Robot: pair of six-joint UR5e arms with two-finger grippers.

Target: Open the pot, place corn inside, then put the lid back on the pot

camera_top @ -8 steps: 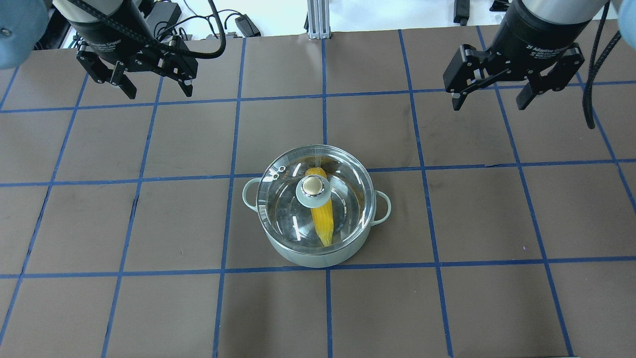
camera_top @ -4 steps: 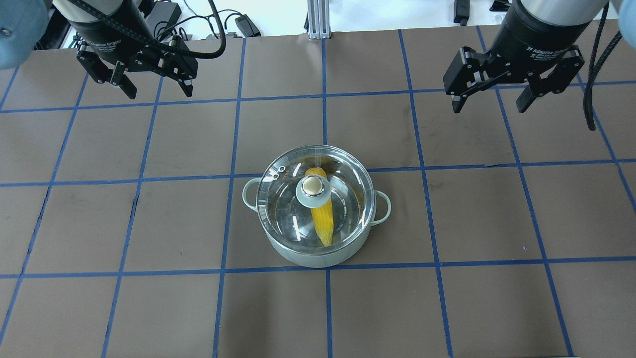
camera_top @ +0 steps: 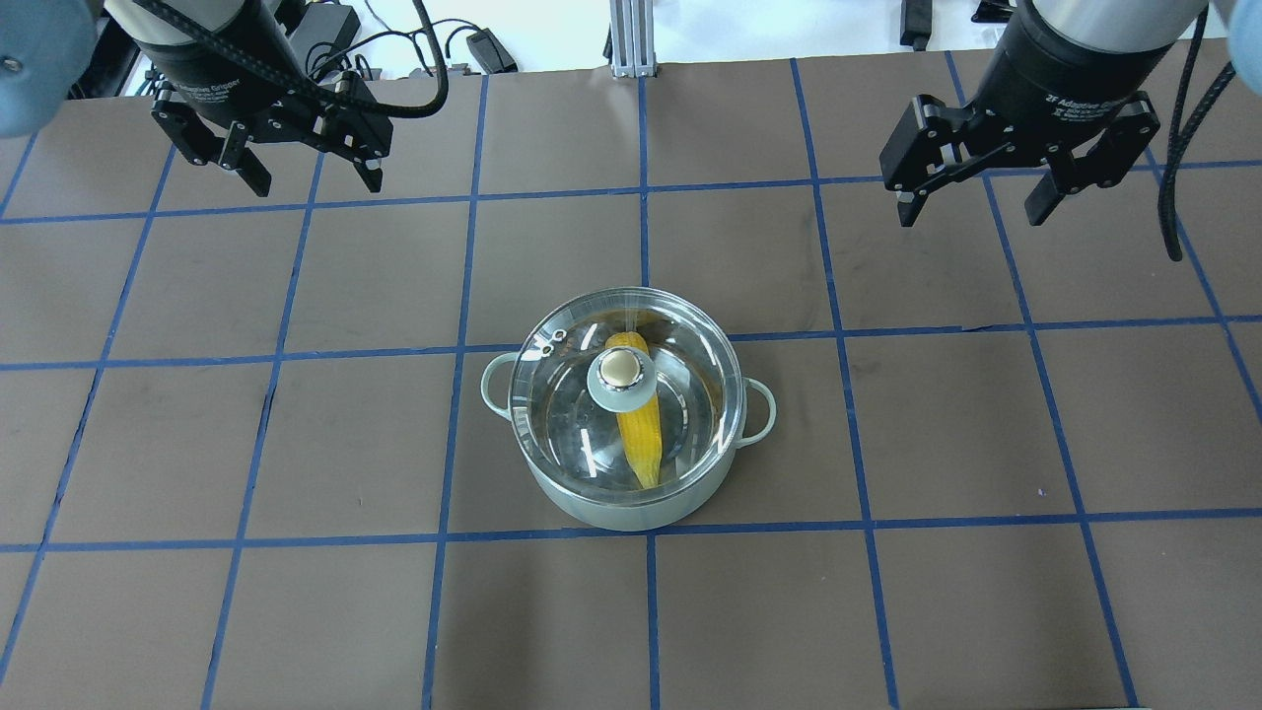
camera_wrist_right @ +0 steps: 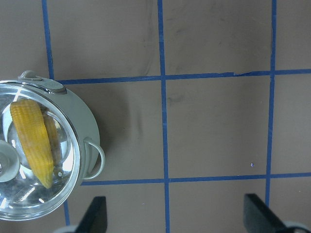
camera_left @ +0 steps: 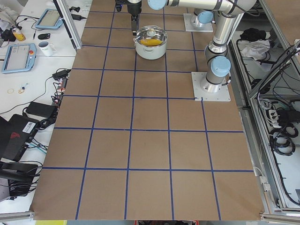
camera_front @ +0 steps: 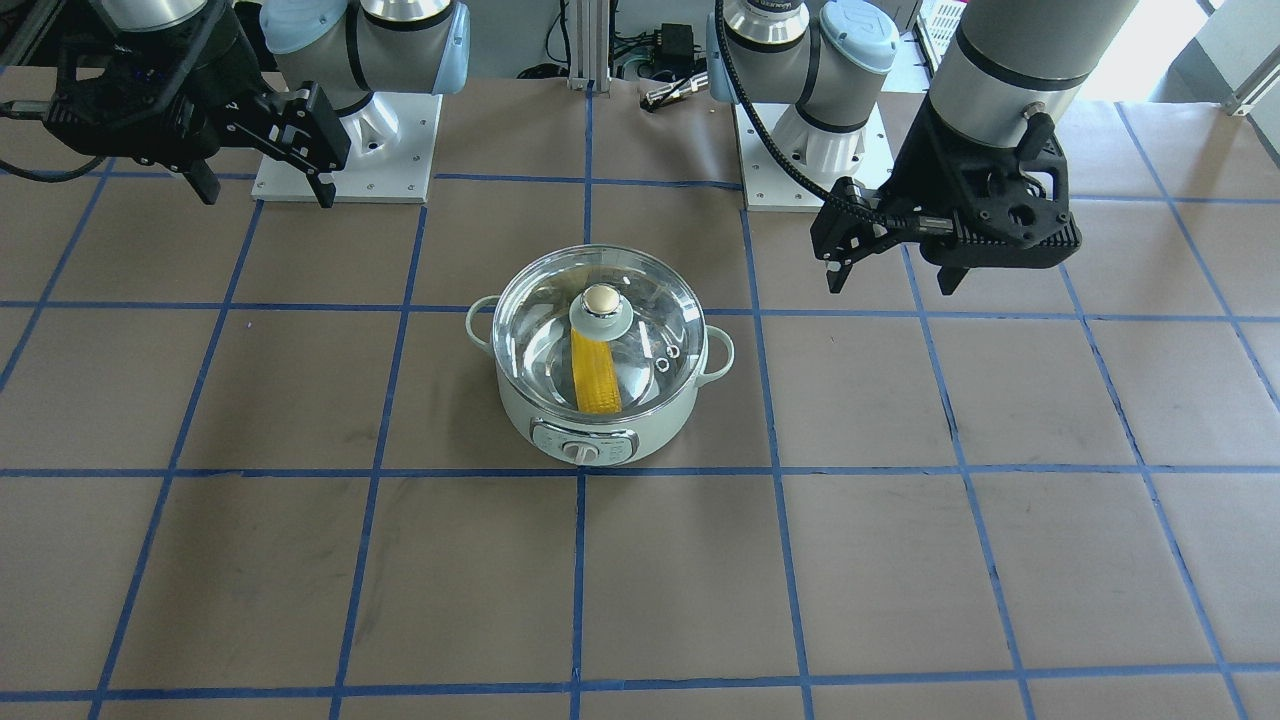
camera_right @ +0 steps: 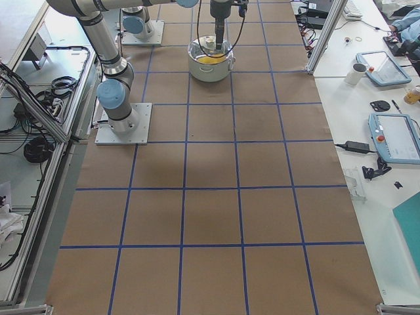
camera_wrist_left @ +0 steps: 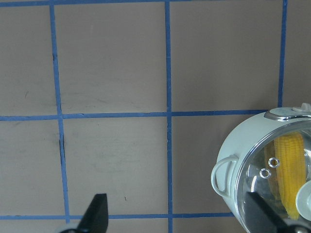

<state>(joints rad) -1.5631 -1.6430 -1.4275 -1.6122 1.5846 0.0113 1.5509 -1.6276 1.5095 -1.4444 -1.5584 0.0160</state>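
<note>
The pale mint-green pot (camera_top: 601, 511) stands at the table's middle, its dial facing the front-facing view (camera_front: 585, 452). The clear glass lid (camera_top: 572, 424) sits on it, shut, knob (camera_top: 619, 372) up. The yellow corn (camera_top: 641, 444) lies inside under the lid, and also shows in the front-facing view (camera_front: 596, 378). My left gripper (camera_top: 315, 184) hangs open and empty, high and far left of the pot. My right gripper (camera_top: 971, 215) hangs open and empty, far right of it. Both wrist views show the pot (camera_wrist_left: 228, 170) (camera_wrist_right: 90, 131) at their edge.
The brown table carries a blue tape grid (camera_top: 646, 237). The arm base plates (camera_front: 345, 160) (camera_front: 810, 175) lie behind the pot. Side desks hold tablets (camera_left: 18, 57) and a mug (camera_right: 357, 73).
My right gripper has barely moved in the overhead view. The left gripper, pot, lid and corn have not moved.
</note>
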